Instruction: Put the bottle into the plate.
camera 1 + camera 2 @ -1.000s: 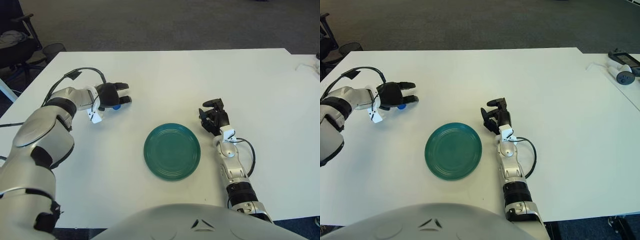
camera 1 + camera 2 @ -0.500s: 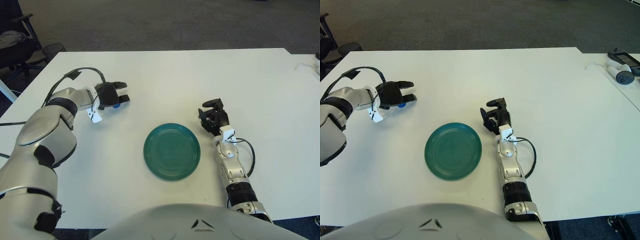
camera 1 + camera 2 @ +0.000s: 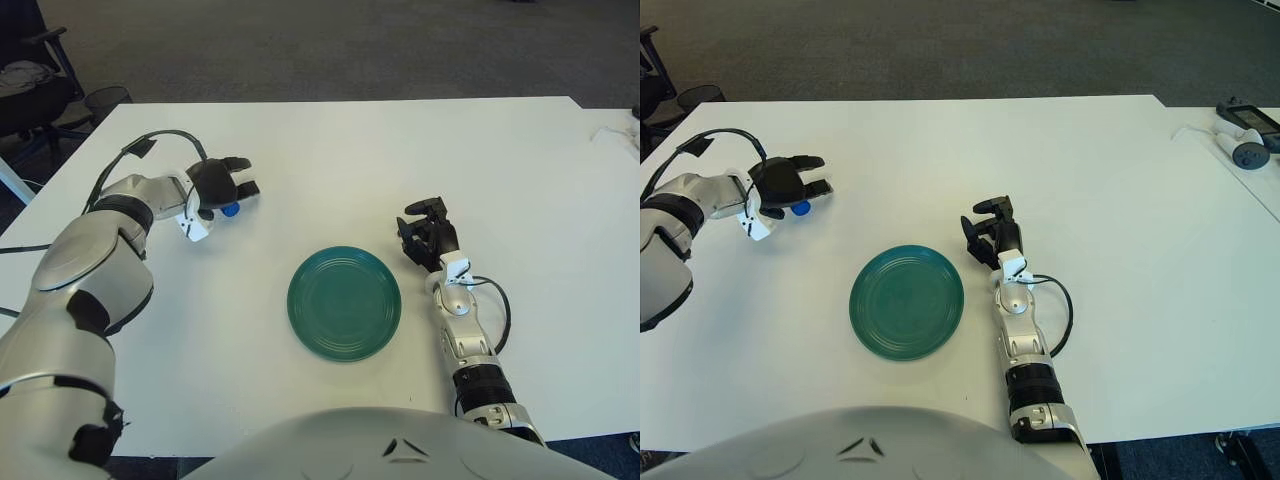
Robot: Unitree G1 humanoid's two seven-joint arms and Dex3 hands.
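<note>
— Where's the bottle?
— At ten o'clock from the plate (image 3: 344,304), well apart. I only see its blue cap (image 3: 230,210) under my left hand (image 3: 222,184), fingers curled around the bottle (image 3: 228,209).
— And the right hand (image 3: 428,236)?
— At two o'clock beside the plate, fingers curled, empty.

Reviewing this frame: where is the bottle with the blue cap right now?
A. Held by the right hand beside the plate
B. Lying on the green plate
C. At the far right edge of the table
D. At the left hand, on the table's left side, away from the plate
D: the blue cap of the bottle shows at the left hand, well apart from the plate; the right hand shows right of the plate.
</note>
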